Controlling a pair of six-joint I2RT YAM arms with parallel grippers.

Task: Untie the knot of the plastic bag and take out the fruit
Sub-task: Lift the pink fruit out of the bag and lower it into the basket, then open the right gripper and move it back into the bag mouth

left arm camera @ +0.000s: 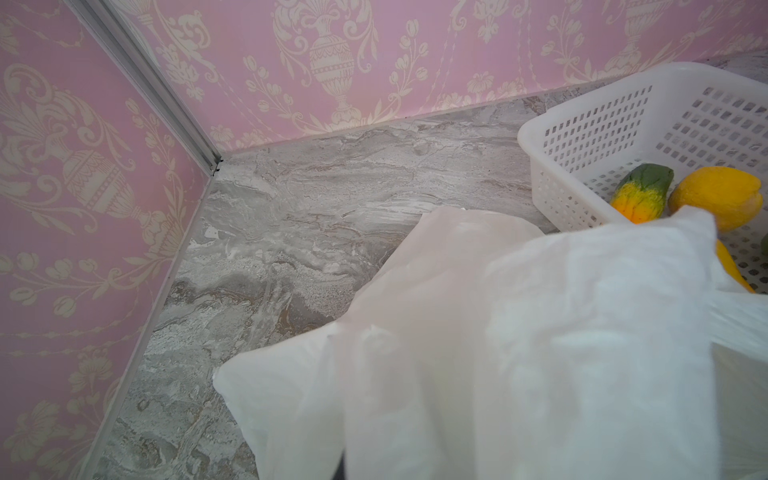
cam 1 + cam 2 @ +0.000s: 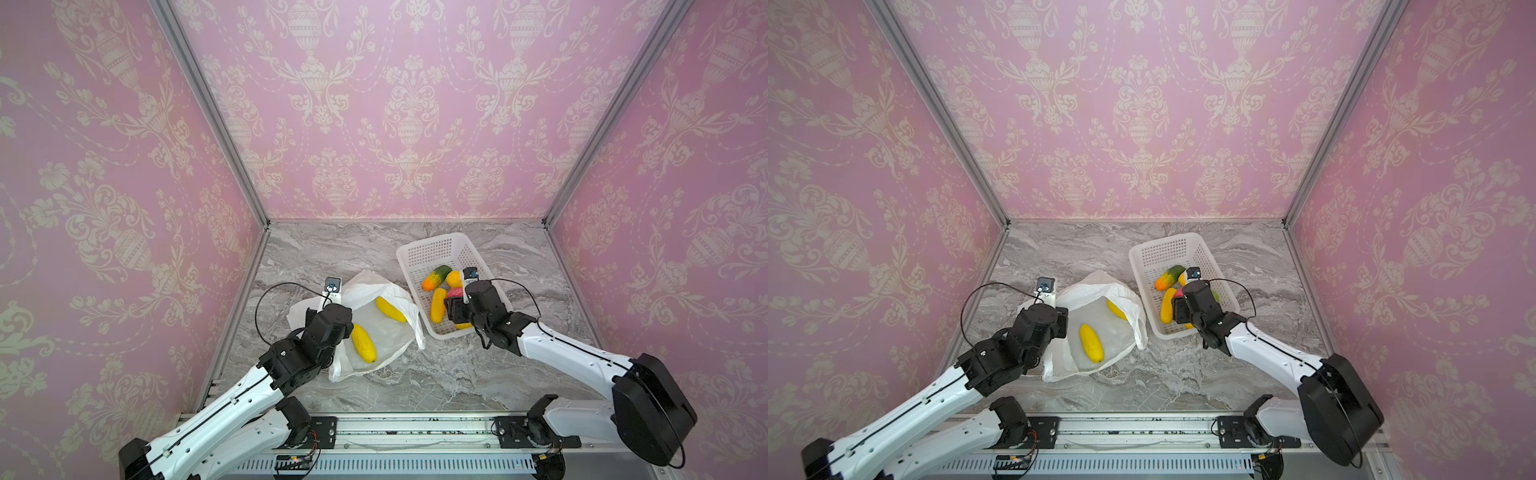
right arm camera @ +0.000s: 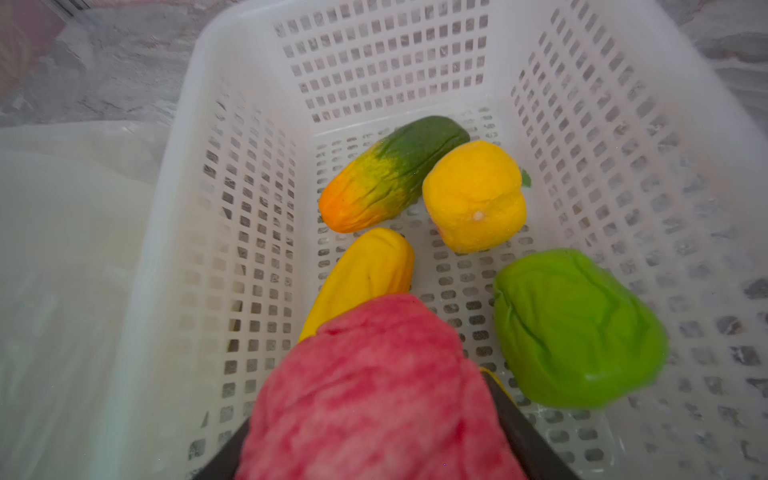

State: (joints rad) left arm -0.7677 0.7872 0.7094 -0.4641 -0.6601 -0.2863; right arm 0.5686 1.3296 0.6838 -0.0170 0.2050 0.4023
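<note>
**Above the basket's 6 o'clock end: pink fruit ready to go down**

Between its dark jaws the right gripper (image 3: 370,409) pinched the pink fruit (image 3: 365,353), which hung over the floor of the basket (image 3: 249,174). Five pieces already lay there. A long yellow one (image 3: 365,270) sat at 9 o'clock of the load, an orange-green one (image 3: 390,174) at 11, a round yellow one (image 3: 473,195) at 12, a green one (image 3: 577,328) at 3, and another yellow one partly hidden under the gripper.

Bare floor showed between the long yellow and the green, and that gap looked the best landing spot. Lowering until the fruit nearly touched, then spreading the jaws wide and rising straight up, would have spared the neighbours a knock and kept the piece from rolling.

At 9 o'clock from the basket, the bag (image 2: 395,332) lay with its mouth gaping and nothing tied in sight. Two yellow fruit (image 2: 363,343) were inside it. The left gripper (image 2: 1060,324) was pressed shut at the bag's 9 o'clock rim, apparently nipping the film. Holding that rim up would have eased the next reach.
</note>
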